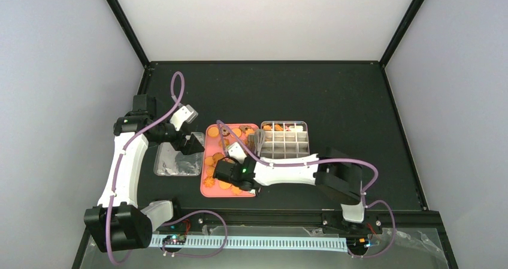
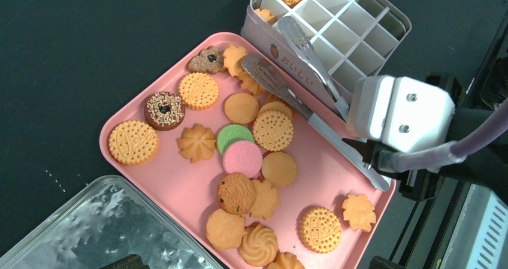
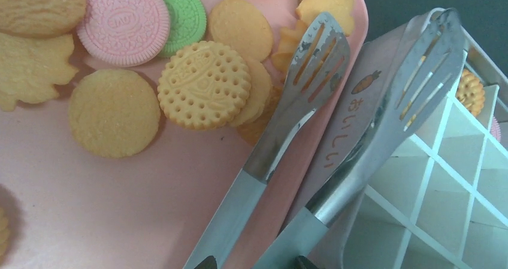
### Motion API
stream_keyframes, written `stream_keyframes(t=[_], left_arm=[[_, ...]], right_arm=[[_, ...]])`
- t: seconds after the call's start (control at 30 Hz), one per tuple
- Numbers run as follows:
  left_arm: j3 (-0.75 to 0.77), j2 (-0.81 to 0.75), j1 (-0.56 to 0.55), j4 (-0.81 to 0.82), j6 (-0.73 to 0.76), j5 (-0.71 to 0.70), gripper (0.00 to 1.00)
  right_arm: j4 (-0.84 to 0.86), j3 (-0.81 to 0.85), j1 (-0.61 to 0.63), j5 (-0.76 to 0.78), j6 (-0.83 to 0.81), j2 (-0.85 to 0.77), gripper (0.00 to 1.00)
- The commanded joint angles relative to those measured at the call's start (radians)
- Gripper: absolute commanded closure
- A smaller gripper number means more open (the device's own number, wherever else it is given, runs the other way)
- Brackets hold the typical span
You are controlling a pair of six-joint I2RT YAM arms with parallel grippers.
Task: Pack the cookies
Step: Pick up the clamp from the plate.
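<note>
Only readable text: the Japanese hiragana おいしい, in orange-brown, printed along the pale side wall of the tin (image 3: 336, 140), next to a small carrot drawing (image 3: 365, 82); the same word and a small orange picture beside it show on that wall in the left wrist view too. The pink cookie (image 3: 124, 22) has raised lettering stamped across its middle and the dotted cookie (image 3: 203, 84) has raised marks at its centre, both too soft to read. Nothing legible in the top view.
</note>
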Motion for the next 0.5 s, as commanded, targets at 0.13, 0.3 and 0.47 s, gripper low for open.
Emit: stream_keyframes(t=[0.13,0.3,0.47], left_arm=[[0.018,-0.011,-0.004,-0.017,0.027,0.037,0.01],[0.018,-0.011,-0.003,-0.016,0.025,0.041,0.01],[0.02,-0.011,-0.004,-0.016,0.021,0.041,0.01]], right_arm=[[-0.127,0.092,0.058,0.174,0.024,0.081,0.72],[-0.186,0.111,0.078,0.253,0.051,0.074,0.82],[-0.217,0.111,0.084,0.292,0.073,0.075,0.92]])
